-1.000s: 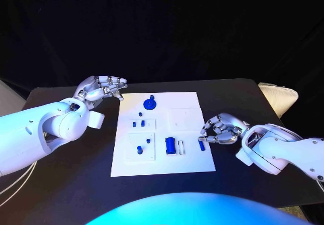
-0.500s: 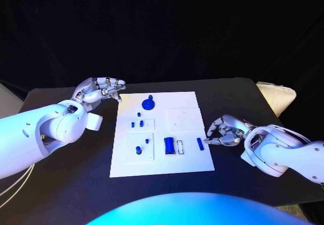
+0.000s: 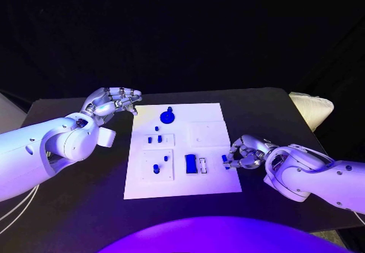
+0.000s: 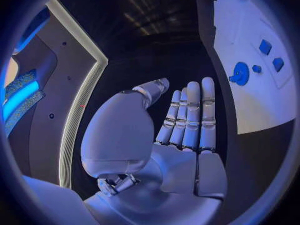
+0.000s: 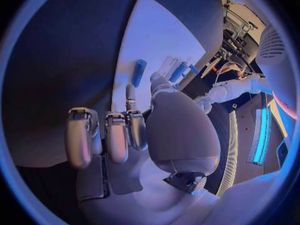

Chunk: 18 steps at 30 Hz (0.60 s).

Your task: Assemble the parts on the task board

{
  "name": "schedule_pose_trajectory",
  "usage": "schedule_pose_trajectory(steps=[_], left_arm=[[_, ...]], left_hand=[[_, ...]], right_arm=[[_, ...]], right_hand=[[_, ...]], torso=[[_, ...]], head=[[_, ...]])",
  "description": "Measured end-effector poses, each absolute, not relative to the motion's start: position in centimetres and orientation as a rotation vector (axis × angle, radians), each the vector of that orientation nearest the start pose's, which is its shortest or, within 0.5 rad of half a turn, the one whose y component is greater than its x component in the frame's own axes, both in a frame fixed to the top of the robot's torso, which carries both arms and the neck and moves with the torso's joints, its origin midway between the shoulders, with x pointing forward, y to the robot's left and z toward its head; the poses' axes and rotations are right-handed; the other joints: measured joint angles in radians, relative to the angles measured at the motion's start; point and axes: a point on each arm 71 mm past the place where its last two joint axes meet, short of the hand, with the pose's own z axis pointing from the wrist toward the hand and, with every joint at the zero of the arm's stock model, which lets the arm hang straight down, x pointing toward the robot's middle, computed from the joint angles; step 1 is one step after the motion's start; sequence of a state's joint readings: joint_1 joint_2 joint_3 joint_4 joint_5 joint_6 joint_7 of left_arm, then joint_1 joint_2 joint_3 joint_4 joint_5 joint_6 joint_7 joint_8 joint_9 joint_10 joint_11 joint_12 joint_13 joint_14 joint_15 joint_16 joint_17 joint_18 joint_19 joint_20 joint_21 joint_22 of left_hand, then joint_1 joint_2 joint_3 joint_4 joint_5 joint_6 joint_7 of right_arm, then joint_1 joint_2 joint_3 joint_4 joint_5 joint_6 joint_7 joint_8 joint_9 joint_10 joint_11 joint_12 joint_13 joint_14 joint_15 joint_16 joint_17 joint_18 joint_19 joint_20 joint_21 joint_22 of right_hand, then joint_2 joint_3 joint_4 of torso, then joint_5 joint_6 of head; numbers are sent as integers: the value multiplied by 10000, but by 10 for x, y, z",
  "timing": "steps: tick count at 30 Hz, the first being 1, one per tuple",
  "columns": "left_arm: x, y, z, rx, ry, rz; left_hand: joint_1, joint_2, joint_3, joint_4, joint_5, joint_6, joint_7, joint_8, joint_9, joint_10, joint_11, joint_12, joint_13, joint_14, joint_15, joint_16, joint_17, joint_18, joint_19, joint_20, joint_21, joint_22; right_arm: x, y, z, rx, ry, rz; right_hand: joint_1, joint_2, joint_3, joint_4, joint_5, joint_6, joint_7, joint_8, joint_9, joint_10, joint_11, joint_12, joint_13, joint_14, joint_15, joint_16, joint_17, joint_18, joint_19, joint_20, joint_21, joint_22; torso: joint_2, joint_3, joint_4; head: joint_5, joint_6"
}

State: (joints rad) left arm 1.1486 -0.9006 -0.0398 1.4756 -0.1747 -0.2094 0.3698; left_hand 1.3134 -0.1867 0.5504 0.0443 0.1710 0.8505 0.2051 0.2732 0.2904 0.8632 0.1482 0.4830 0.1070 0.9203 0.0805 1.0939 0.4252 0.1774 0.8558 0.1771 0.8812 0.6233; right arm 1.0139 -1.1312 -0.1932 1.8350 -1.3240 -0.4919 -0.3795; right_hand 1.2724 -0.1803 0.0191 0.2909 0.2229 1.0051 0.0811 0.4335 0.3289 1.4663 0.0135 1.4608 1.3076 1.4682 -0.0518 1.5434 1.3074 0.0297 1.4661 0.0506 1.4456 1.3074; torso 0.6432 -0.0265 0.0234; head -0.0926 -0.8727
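Observation:
The white task board (image 3: 209, 179) lies in the middle of the black table. On it are a blue round knob (image 3: 168, 116), two small pegs (image 3: 154, 139), a peg (image 3: 156, 168) in a square plate and a blue block (image 3: 191, 163). A small blue bar (image 3: 226, 158) lies at the board's right edge. My right hand (image 3: 245, 153) is at that bar with its fingers curled. In the right wrist view the bar (image 5: 139, 72) has its near end between a fingertip and the thumb; whether they press it is unclear. My left hand (image 3: 114, 100) hovers by the board's far left corner, holding nothing, with its fingers (image 4: 190, 115) stretched out.
A pale padded object (image 3: 313, 108) sits at the table's right edge. In the left wrist view the board (image 4: 250, 100) with the knob (image 4: 240, 72) lies beside my left hand. Bare black table (image 3: 84, 205) lies in front of the board on both sides.
My right hand has drawn in closer to the blue bar at the board's right edge. My left hand has stayed where it was.

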Motion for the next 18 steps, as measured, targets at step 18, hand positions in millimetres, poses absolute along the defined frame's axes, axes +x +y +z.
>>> schedule_pose_trajectory(steps=[18], left_arm=[[484, 245, -204, -9828, 15321, -14755]], left_hand=[[0, 0, 0, 0, 0, 0, 0, -1, 1, 0, 0, 0, 1, 0, 0, 0, 0, -1, 0, 0, 0, -8]], right_arm=[[361, -250, -292, 1899, 19648, 4186]], right_hand=[[1067, 255, 419, -122, -221, 71, -66, 178, 92, -1, -71, 1, -2, -33, -112, 0, -1, 0, 1, -78, 85, -1]], torso=[[-8, 5, -4]], head=[[20, 0]])
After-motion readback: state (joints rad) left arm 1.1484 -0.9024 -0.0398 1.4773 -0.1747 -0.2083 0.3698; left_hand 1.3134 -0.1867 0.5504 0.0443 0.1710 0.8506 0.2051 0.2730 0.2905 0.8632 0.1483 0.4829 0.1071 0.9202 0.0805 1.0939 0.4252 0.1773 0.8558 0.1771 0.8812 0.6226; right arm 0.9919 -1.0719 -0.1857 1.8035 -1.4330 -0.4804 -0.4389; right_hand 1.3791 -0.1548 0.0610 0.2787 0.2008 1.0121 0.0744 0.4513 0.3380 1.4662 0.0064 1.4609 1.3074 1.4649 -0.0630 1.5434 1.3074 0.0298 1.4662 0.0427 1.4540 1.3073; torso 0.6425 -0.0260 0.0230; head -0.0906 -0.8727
